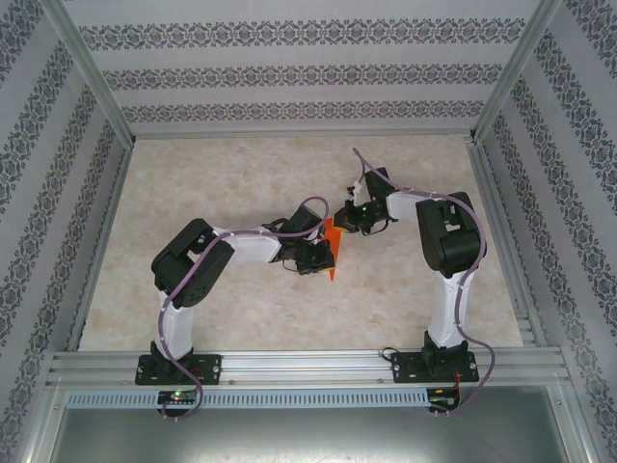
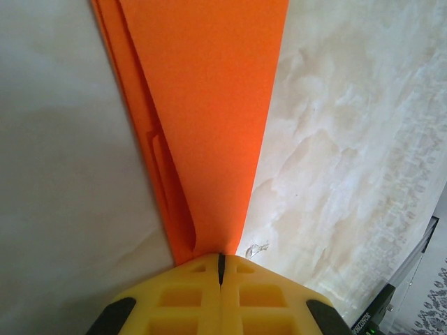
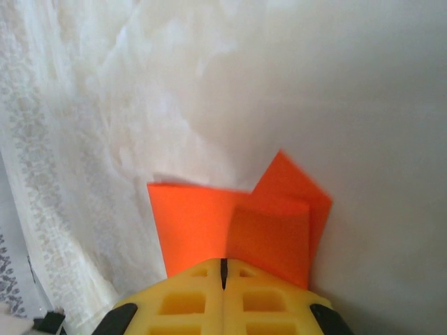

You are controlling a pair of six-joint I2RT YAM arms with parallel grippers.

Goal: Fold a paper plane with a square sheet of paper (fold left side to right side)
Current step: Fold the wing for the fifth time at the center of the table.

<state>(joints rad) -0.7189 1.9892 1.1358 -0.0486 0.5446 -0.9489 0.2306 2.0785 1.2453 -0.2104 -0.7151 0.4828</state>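
Left gripper point(image 2: 221, 264): yellow pads pressed together on the narrow, nearer end of the paper plane point(image 2: 209, 105), a layered orange strip at the middle of the table point(image 1: 241, 183), apparently to anchor that end. Right gripper point(image 3: 223, 269): likewise clamped on the farther end, where a flap overlaps. Judged purpose is to hold the layers aligned between both arms for creasing.
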